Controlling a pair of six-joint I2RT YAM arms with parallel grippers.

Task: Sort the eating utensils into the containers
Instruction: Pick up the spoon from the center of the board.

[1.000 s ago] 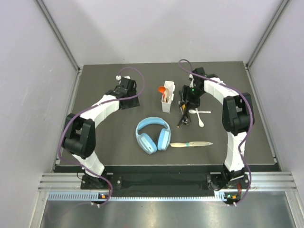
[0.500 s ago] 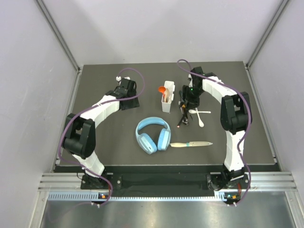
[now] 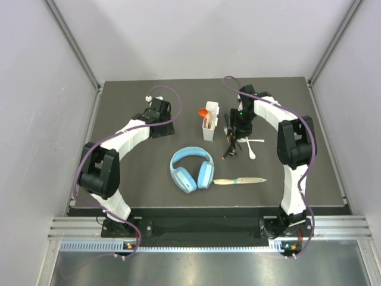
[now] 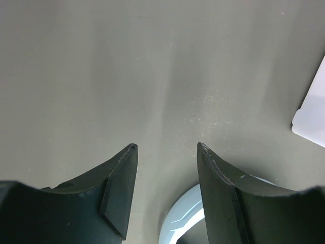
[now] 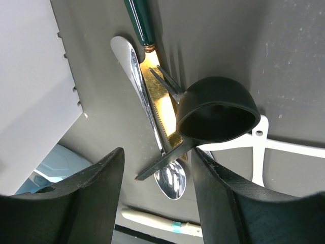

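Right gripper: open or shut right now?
Open. In the right wrist view, the right gripper has its fingers wide apart, either side of the black scoop spoon handle, and is not clamping it.

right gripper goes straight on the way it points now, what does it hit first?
Most likely the black scoop spoon: its handle crosses between the open jaws of the right gripper, lying over the silver spoon and the gold-bladed knife. Depth is unclear, so that order is a guess.
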